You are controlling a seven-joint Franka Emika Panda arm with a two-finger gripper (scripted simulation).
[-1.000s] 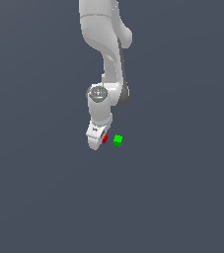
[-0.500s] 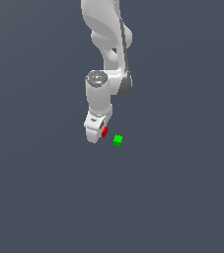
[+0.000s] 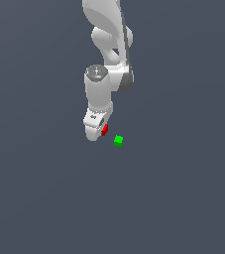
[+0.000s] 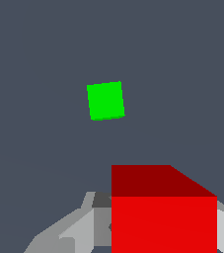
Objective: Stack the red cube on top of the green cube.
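Gripping the red cube between its fingers, our pincer is hanging clear of the desk, well away from any of its edges. We are judging this cube light, stiff and plain-sided, so its flat opposite faces are the right place to pinch; smooth sides could slip if we slacken. Going left to right in the exterior view, we are finding the pincer, the red cube, then the green cube just beside and lower, resting apart on the desk.
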